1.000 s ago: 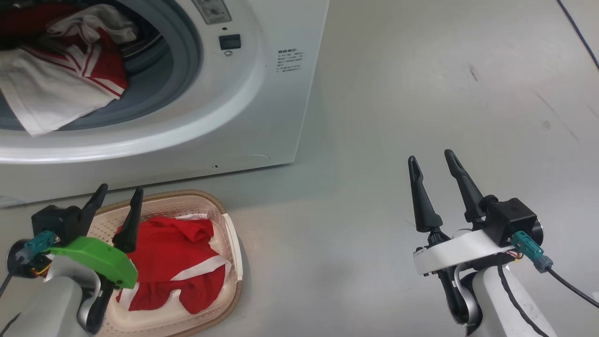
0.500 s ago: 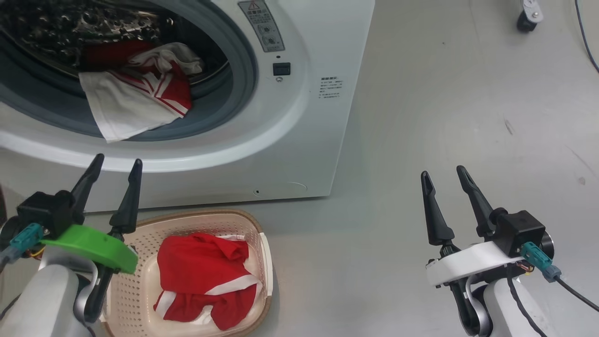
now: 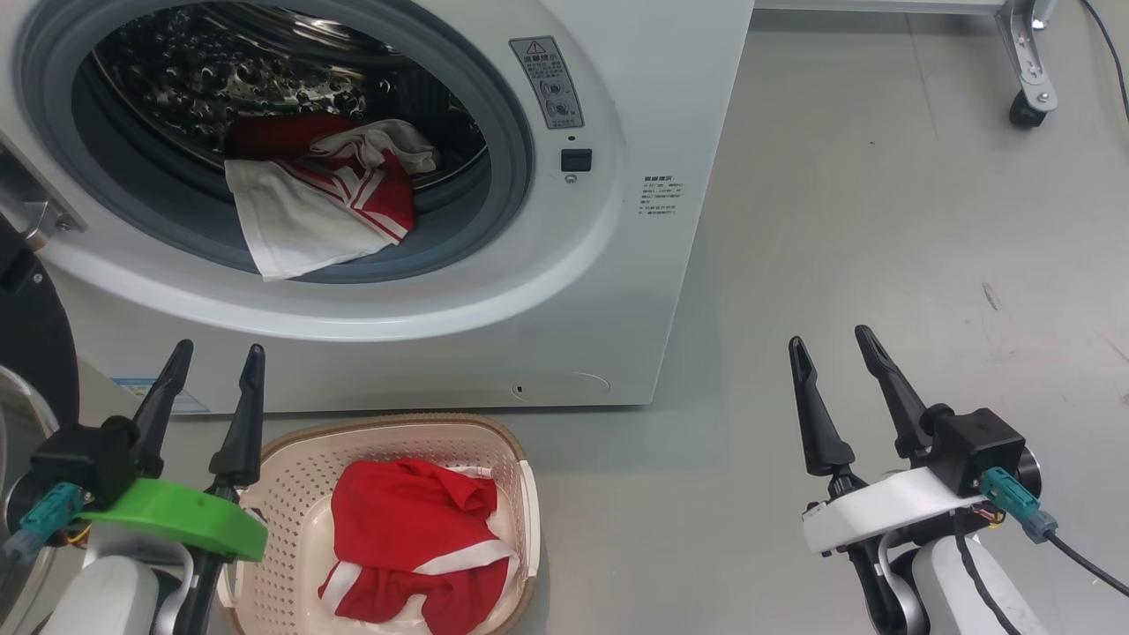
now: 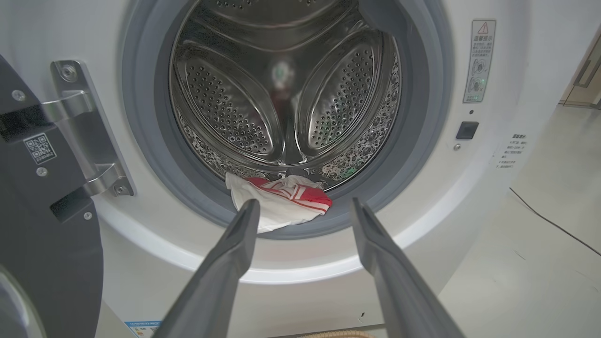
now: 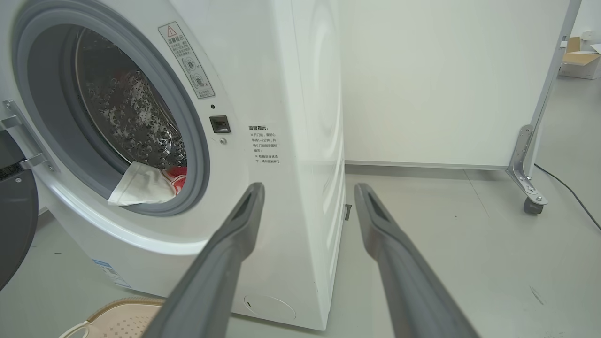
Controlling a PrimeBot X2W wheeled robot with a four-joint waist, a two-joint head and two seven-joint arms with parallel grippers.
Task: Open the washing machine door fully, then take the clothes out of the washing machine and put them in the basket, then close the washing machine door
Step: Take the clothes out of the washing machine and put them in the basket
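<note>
1. Red and white clothes lie at the front of the steel drum, with one white edge draped over the grey gasket of the washing machine.
2. The washing machine door stands open at the left.
3. A red jersey lies in the basket on the floor, just before the machine.
4. The left end effector hovers by the basket's left side, its fingers spread and empty.
5. The right end effector hangs over the floor, well apart from the basket, its fingers also spread and empty.
</note>
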